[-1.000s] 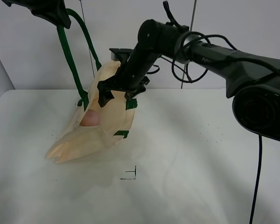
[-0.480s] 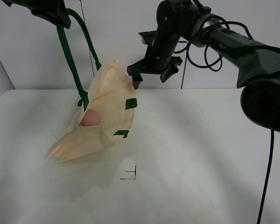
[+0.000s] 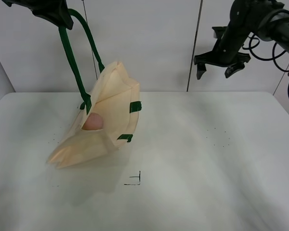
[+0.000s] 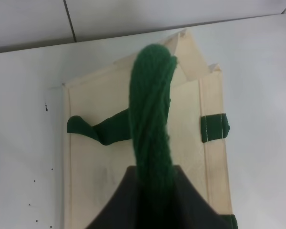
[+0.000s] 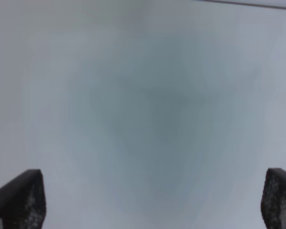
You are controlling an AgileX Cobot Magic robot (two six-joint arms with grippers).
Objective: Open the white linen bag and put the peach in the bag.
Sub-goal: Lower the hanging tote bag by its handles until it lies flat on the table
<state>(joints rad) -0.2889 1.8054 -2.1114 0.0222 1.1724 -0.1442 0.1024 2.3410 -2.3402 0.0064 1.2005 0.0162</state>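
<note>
The white linen bag (image 3: 108, 120) hangs by its dark green strap handles (image 3: 70, 57), its lower end resting on the table at the left. My left gripper (image 3: 58, 17) is shut on the handles high at the top left; the left wrist view shows the strap (image 4: 152, 119) running down to the bag (image 4: 100, 167). The peach (image 3: 92, 121) shows pink inside the bag's open mouth. My right gripper (image 3: 216, 71) is open and empty, high at the back right, far from the bag. In the right wrist view its fingertips (image 5: 19, 200) frame blurred bare table.
The white table (image 3: 207, 159) spreads to the right and front of the bag. A small black corner mark (image 3: 135, 180) is drawn on it near the middle front. A grey wall with a vertical seam (image 3: 195, 43) stands behind.
My right gripper has withdrawn from the bag's mouth, swinging far right to the back. The bag, the peach inside it and my left gripper have stayed put.
</note>
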